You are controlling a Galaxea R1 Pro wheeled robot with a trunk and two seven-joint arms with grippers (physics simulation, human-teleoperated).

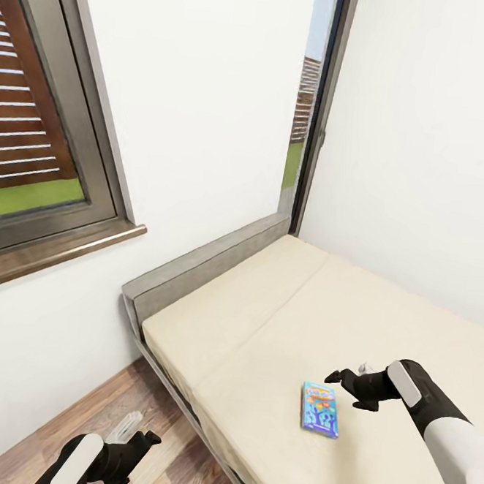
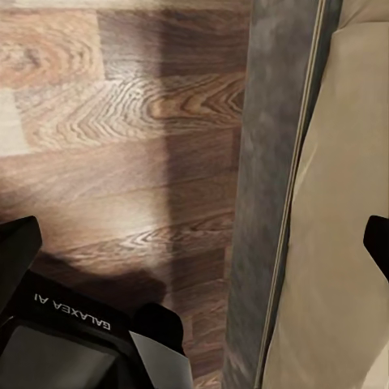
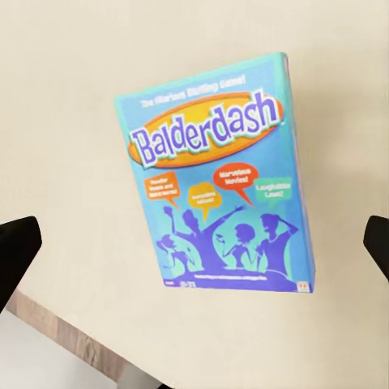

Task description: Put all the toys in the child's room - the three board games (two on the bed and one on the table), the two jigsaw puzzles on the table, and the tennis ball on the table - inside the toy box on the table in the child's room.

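Cream mattress of the bed (image 1: 264, 325) spans under the right gripper (image 1: 347, 387), grey frame beside it. Blue Balderdash board game (image 1: 320, 409) lies flat on the mattress just below the gripper, untouched; jaws spread wide. Left gripper (image 1: 136, 442) hangs over wood floor (image 2: 121, 146); it is open and empty.

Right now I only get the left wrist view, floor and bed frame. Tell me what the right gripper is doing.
Observer: The right gripper hovers open above a blue board game lying flat on the bed.
Operator: Give me the title on it.
Observer: It reads Balderdash.
Operator: Say where on the bed it lies.
Observer: Some way in from the bed's outer edge, well away from the headboard.
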